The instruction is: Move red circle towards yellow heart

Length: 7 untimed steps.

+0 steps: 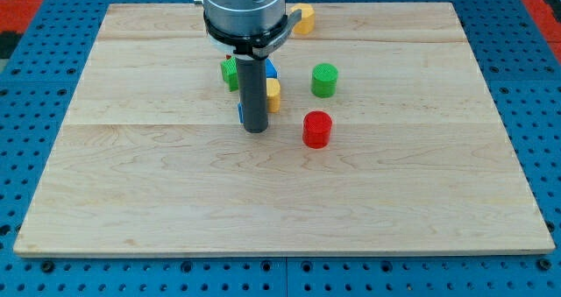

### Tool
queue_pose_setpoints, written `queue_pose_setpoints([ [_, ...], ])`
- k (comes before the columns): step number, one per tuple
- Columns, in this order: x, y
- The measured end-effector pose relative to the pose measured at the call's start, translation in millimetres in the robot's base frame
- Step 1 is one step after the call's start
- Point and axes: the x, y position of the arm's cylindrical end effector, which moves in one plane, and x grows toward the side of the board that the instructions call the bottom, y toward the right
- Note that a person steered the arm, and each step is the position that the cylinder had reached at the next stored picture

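The red circle [316, 129] stands on the wooden board, right of the middle. My tip [255, 129] rests on the board to the red circle's left, a short gap apart. A yellow block [273, 95], partly hidden behind the rod, sits just above and right of my tip; its shape is unclear. Another yellow block [303, 19] lies near the view's top edge, partly hidden by the arm; I cannot tell which one is the heart.
A green circle [324, 80] stands above the red circle. A green block [230, 73] sits left of the rod, mostly in view, and blue blocks [270, 69] sit behind the rod, partly hidden. The board [131, 183] lies on a blue pegboard table.
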Motion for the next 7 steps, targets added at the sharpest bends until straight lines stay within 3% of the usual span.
queue_pose_setpoints([
  [2,3.3,-3.7],
  [3,27.9,7.6],
  [7,47.0,100.9],
])
